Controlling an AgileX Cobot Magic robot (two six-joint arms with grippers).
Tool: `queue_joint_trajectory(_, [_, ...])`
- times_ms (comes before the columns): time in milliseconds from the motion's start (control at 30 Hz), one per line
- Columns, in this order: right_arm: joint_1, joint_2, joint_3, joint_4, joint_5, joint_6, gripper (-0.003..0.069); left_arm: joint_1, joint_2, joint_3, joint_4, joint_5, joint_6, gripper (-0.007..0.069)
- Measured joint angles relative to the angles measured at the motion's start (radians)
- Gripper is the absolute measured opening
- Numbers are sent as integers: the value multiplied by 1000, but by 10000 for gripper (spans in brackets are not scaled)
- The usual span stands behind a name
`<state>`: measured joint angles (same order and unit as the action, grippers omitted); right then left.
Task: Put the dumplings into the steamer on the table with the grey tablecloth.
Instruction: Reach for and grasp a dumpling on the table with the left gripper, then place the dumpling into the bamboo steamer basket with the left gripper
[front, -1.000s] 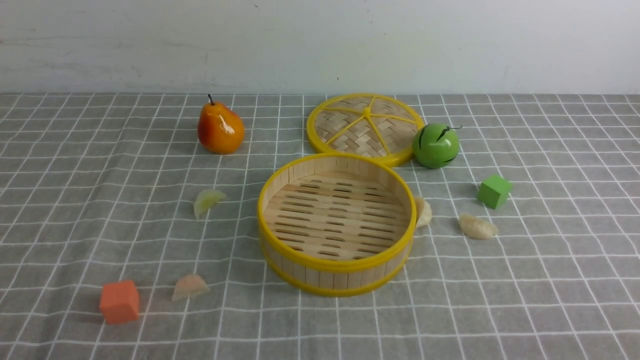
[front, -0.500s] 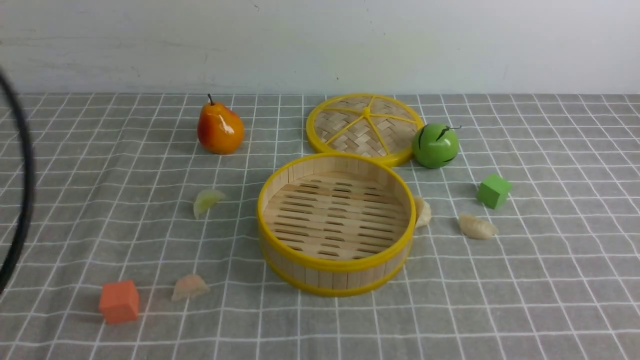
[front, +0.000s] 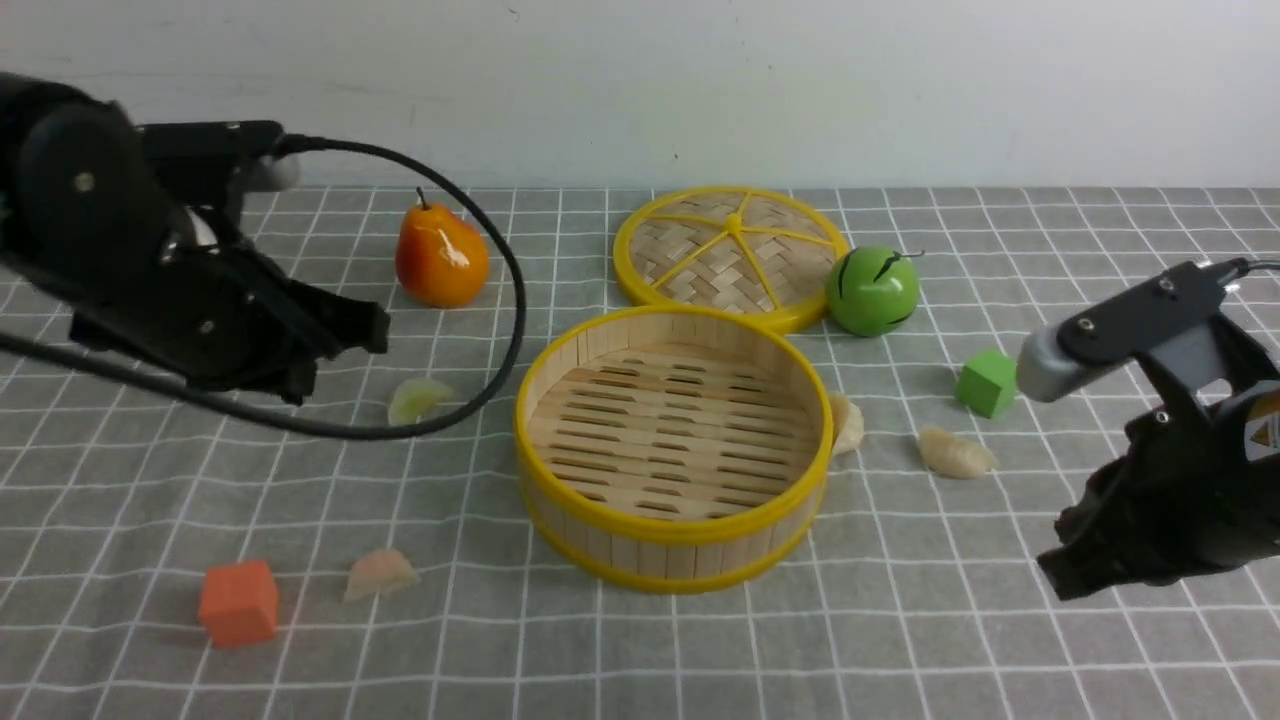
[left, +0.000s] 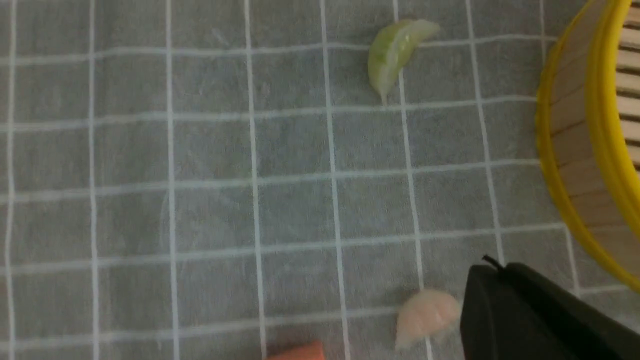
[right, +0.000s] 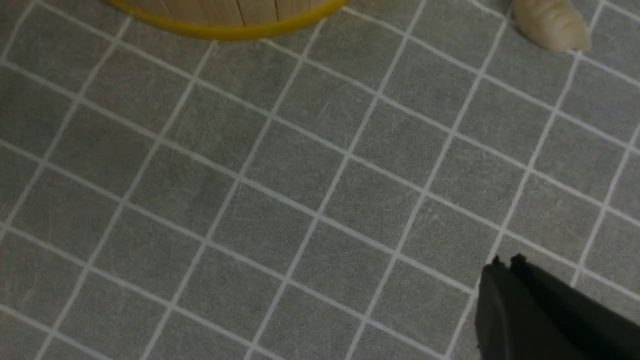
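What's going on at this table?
Two robot arms hang over the grey tablecloth, the left gripper and right gripper both shut and holding nothing. The steamer is empty. Around it lie a green dumpling and pink dumpling to its left, one white dumpling beside its right wall, another white dumpling further right.

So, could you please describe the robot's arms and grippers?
Both are matte black. The left arm has a rounded joint housing and a looping black cable. The right arm carries a grey-tipped bar and a yellow label. The left gripper and right gripper are tapered.
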<state>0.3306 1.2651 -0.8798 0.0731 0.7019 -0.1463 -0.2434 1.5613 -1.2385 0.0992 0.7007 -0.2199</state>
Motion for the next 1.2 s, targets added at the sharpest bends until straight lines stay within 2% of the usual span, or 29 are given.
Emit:
queue_joint_trajectory(67, [0, 1, 0, 8, 7, -7, -4, 0, 64, -45, 12, -50, 66, 78])
queue_joint_trajectory(133, [0, 1, -1, 22, 8, -10, -4, 0, 146, -103, 16, -100, 138, 175])
queue_joint_trajectory(200, [0, 1, -1, 33, 8, -10, -4, 0, 203, -141, 24, -130, 171, 246])
queue_joint_trajectory(300, [0, 1, -1, 75, 8, -10, -2, 0, 349, -229, 37, -160, 201, 395])
queue_joint_trajectory(400, [0, 1, -1, 99, 8, -10, -1, 0, 454, -295, 55, -160, 206, 449])
queue_joint_trajectory(500, [0, 1, -1, 120, 9, -10, -1, 0, 539, -342, 88, -159, 190, 444])
queue_joint_trajectory(533, [0, 1, -1, 127, 10, -10, 0, 0, 574, -362, 113, -156, 162, 421])
queue_joint_trajectory(633, [0, 1, -1, 132, 11, -11, 2, 0, 619, -387, 154, -132, 85, 320])
queue_joint_trajectory(667, [0, 1, -1, 133, 11, -12, 2, -1, 621, -399, 197, -111, 27, 218])
queue_joint_trajectory(733, [0, 1, -1, 133, 11, -13, 5, -1, 617, -404, 224, -81, -23, 165])
queue_joint_trajectory(800, [0, 1, -1, 133, 11, -13, 6, -1, 607, -406, 227, -57, -55, 176])
queue_joint_trajectory(933, [0, 1, -1, 136, 5, -14, 9, -11, 487, -424, 111, -3, -109, 183])
queue_joint_trajectory(1067, [0, 2, -1, 136, -13, -14, 12, -81, 359, -444, -52, -5, -99, 183])
queue_joint_trajectory(1200, [0, 18, -1, 140, -18, -14, 12, -169, 385, -447, -149, -31, -97, 183])
